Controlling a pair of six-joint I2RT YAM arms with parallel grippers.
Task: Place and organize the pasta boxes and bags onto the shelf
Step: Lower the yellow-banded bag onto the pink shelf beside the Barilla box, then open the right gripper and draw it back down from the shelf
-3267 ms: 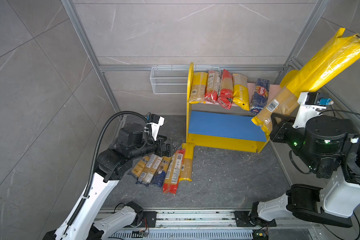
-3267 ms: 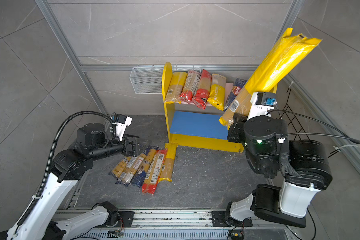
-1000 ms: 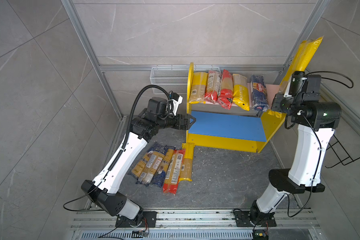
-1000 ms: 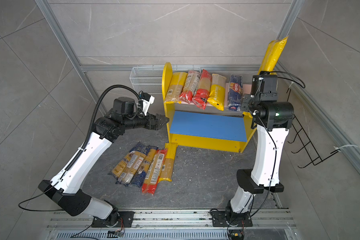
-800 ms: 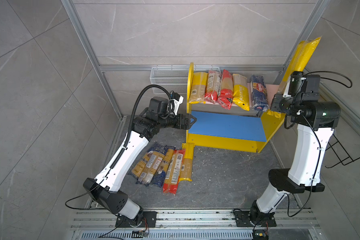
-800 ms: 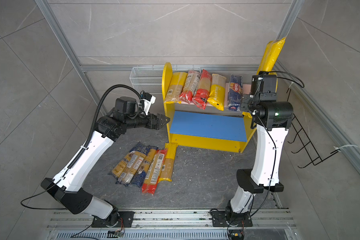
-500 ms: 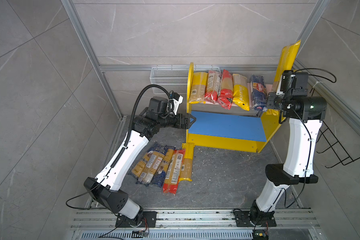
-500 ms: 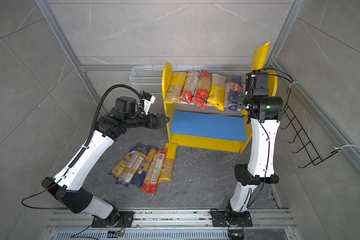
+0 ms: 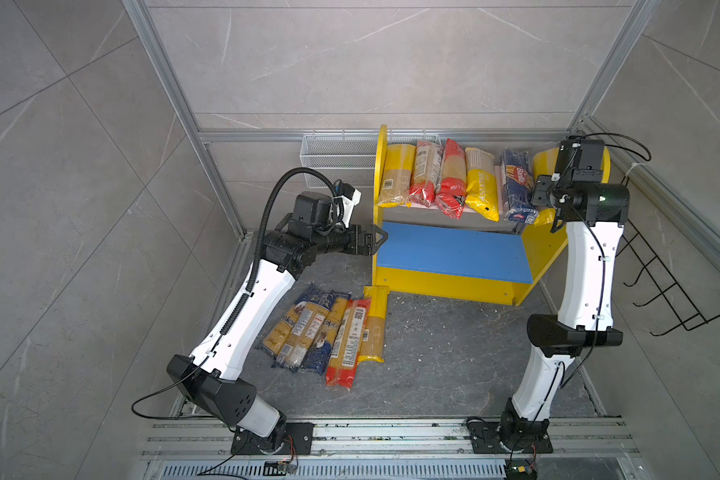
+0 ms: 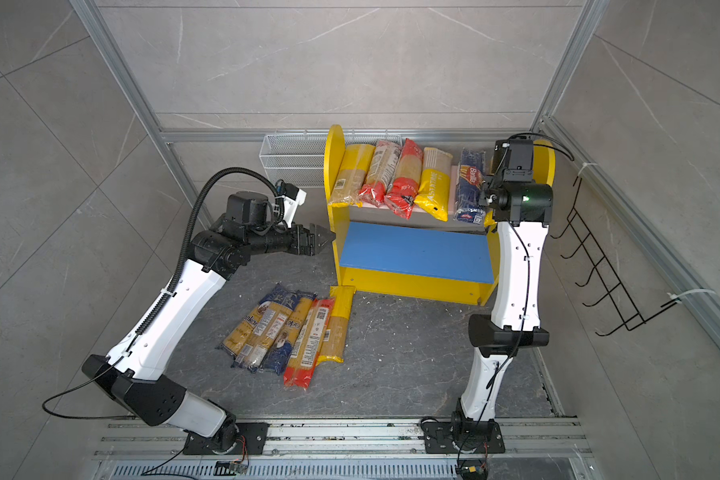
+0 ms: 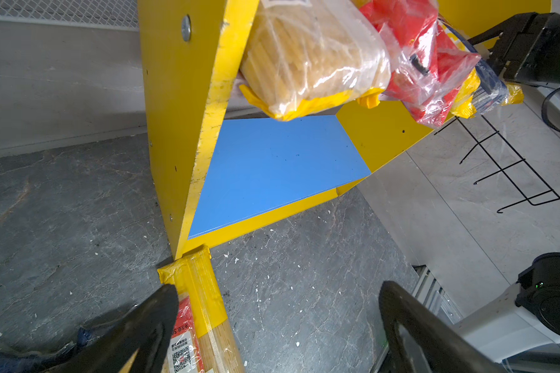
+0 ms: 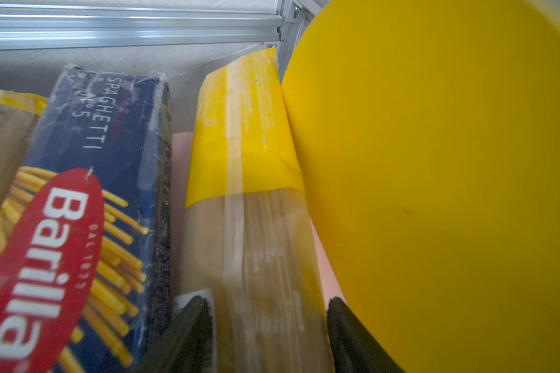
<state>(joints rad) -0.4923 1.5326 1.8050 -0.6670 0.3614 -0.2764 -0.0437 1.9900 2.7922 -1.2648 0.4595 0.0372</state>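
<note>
Though hidden in both top views, right jaws flank the yellow packet (image 12: 243,161), grip unclear; left jaws gape.

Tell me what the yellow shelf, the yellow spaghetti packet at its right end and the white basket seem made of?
Shelf: looks like painted wood or board, matt; paint is chipped along a side panel's front edge. Packet: thin plastic film, slightly shiny, with a clear window showing strands. Basket: probably white-coated metal mesh, going by its fine see-through grid.
</note>
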